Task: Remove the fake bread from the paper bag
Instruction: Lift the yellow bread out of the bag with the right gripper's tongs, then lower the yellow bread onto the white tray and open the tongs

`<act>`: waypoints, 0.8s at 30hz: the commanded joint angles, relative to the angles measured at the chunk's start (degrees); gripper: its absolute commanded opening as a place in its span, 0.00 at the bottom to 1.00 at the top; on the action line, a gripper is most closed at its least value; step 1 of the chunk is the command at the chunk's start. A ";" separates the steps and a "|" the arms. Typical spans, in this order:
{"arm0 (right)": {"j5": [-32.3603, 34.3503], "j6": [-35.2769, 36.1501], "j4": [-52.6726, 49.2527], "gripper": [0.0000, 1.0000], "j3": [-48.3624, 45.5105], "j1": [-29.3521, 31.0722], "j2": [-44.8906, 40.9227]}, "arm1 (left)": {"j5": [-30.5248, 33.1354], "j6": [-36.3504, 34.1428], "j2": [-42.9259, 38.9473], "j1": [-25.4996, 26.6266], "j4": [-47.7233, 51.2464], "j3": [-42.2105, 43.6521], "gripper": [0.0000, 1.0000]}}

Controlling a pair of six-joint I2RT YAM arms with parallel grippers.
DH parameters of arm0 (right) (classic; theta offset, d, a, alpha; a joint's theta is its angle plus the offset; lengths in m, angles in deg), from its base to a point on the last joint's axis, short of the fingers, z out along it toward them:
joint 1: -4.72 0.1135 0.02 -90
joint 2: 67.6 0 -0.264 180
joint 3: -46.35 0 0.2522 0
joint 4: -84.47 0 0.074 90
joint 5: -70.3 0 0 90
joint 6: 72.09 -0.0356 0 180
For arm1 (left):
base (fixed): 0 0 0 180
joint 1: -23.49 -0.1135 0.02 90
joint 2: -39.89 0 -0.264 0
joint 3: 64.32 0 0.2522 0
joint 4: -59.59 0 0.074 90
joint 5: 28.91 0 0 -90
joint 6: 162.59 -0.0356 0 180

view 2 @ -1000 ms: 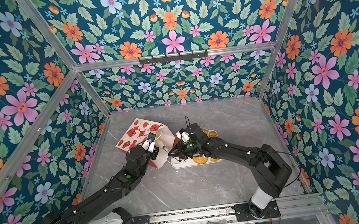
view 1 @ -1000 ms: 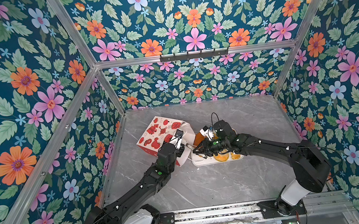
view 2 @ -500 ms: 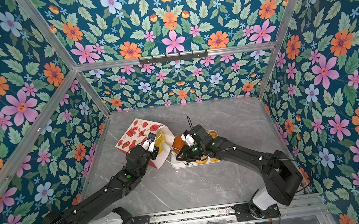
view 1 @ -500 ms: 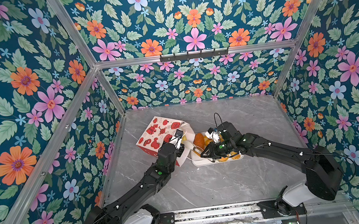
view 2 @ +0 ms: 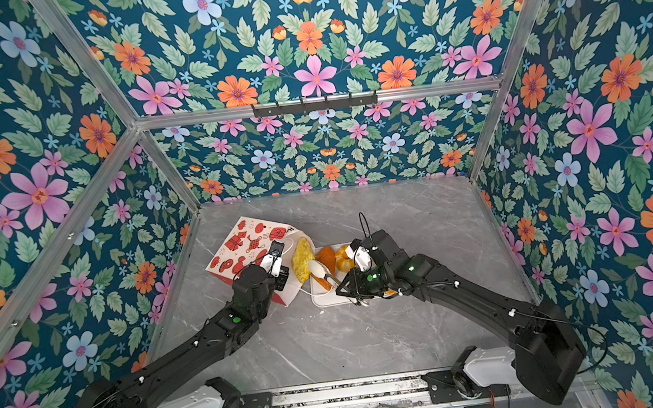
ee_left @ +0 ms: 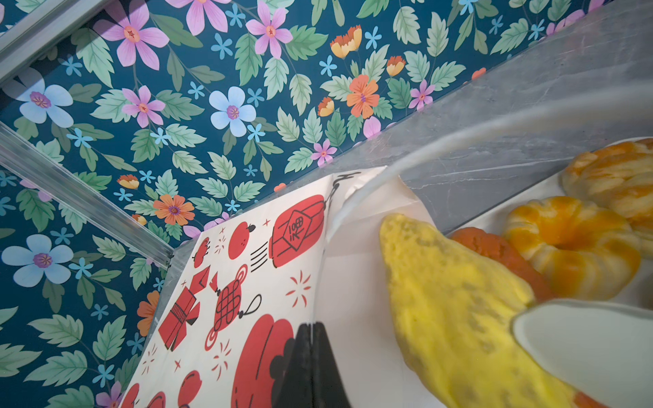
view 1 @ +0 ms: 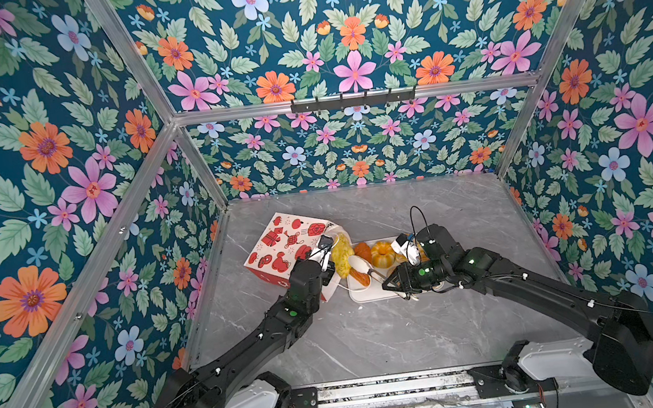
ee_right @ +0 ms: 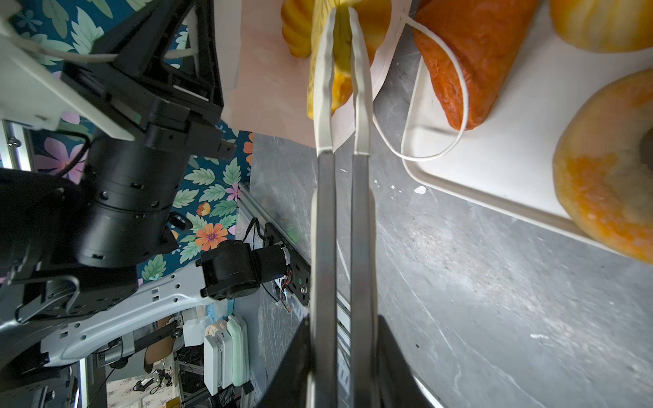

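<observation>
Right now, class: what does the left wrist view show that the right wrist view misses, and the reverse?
Left wrist only: red drawings on the cream paper bag, pinched by the left gripper. Right wrist only: the shafts of steel tongs in the right gripper, a golden ring bagel. Both: yellow toy bread between the tongs' white tips, white rectangular tray.

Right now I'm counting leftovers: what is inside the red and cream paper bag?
At the paper bag's mouth a yellow, orange-edged spongy loaf shows, pinched by white-tipped metal tongs. Deeper inside is hidden by the bag's wall.

2 overhead, 2 close wrist views share bread (ee_left: 441, 300).
</observation>
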 commanded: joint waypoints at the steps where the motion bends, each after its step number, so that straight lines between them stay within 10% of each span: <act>1: 0.43 2.11 -0.42 0.03 -0.14 -0.05 -1.96 | 2.47 0.19 0.72 -0.16 -2.74 -0.72 0.00; 24: 9.82 9.44 -25.20 0.03 0.99 -2.15 -16.26 | 8.68 1.06 3.10 -0.16 -5.34 -0.79 0.00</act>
